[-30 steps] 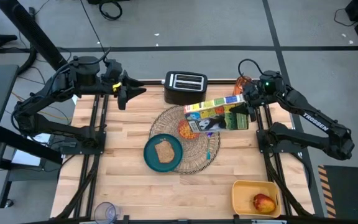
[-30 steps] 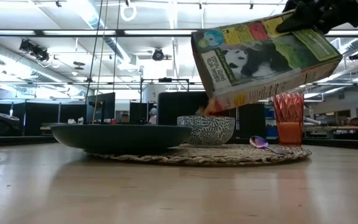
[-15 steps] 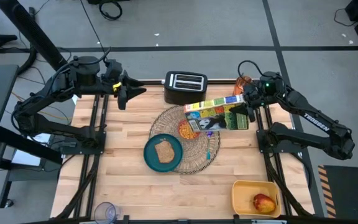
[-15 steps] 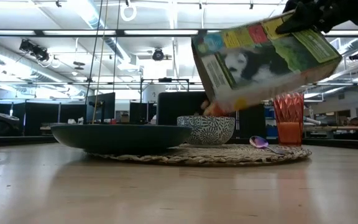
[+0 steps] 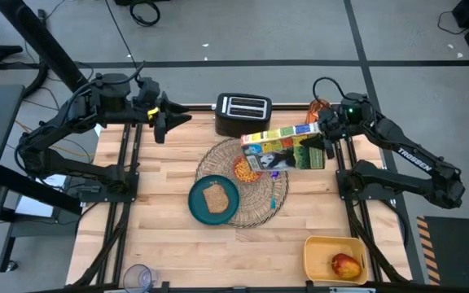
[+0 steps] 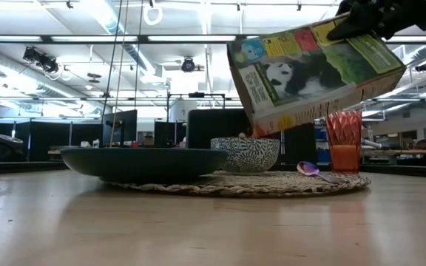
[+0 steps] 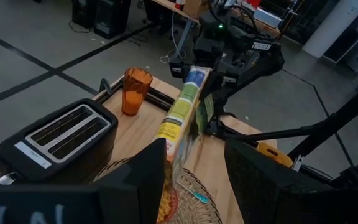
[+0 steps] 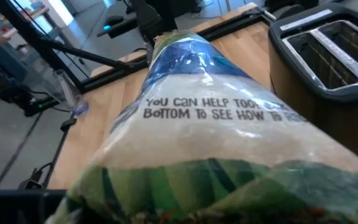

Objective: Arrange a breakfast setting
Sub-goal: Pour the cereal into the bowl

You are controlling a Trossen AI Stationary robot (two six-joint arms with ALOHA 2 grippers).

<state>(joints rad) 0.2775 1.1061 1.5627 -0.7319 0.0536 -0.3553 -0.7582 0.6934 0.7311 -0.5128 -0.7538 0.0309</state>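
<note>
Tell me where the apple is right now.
In the high view the apple lies in the yellow container at the table's near right corner, well away from the wicker placemat.

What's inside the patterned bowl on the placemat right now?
Orange-yellow cereal fills the bowl in the high view, on the placemat. The tilted cereal box, held by the right gripper, overhangs the bowl's far side, hiding that part; the low view shows only its outer wall.

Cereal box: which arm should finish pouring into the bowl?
Right. Its end effector already holds the cereal box tilted over the bowl; the left end effector waits by the table's far-left edge.
</note>
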